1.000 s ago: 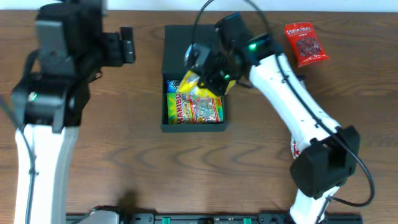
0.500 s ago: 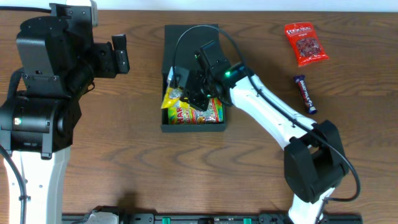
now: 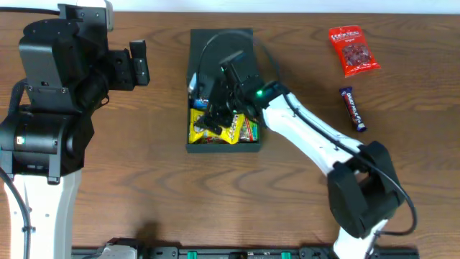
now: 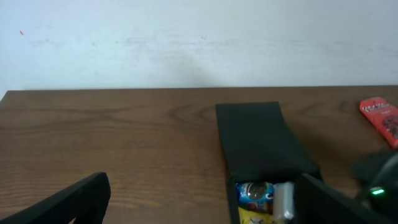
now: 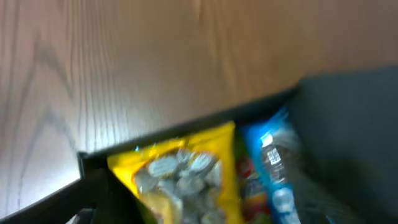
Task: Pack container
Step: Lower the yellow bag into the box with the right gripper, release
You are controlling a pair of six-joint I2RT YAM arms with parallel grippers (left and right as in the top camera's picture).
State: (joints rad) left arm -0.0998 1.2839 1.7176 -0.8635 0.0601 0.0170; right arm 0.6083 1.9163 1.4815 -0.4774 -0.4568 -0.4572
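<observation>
The container (image 3: 221, 50) is a dark box in the middle of the table, its flap lid lying open toward the far side. Inside lie a yellow gummy packet (image 3: 208, 128) and a blue cookie packet (image 4: 254, 193). My right gripper (image 3: 215, 109) hangs low over the box interior, open, with the yellow packet (image 5: 180, 174) lying under and between its fingers and the blue packet (image 5: 270, 155) beside it. Only its left finger (image 5: 84, 196) shows clearly. My left gripper (image 3: 138, 63) is open and empty to the left of the container (image 4: 261, 140), above bare wood.
A red snack packet (image 3: 352, 50) lies at the far right of the table, also seen as a red packet (image 4: 380, 118) in the left wrist view. A dark wrapped bar (image 3: 353, 109) lies below it. The right arm stretches diagonally from the front right to the box.
My right gripper carried the yellow packet down into the box and opened; the packet now lies flatter inside. The left arm shifted early on, then held still.
</observation>
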